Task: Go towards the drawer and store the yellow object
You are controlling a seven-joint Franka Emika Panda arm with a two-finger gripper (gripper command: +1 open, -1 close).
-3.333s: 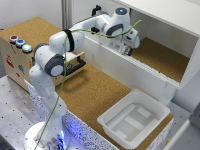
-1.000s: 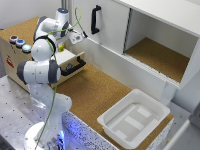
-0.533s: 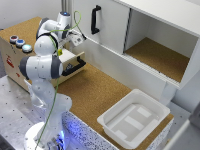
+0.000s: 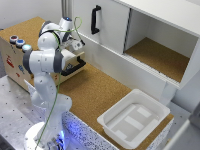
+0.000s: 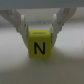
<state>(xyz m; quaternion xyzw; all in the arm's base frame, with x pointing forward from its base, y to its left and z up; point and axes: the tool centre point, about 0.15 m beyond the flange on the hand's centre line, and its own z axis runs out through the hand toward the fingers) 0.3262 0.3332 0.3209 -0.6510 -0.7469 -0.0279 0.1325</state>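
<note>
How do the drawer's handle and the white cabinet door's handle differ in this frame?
The drawer's handle is a horizontal bar low on the pale-wood box; the cabinet door's handle stands upright on the white door. The robot arm partly hides the drawer's handle, while the cabinet door's handle is in full view. Both are black.

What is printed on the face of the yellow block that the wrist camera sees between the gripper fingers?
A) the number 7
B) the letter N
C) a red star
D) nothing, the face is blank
B: in the wrist view the yellow block sits between the fingers of the gripper and shows a dark capital N on the face toward the camera.
</note>
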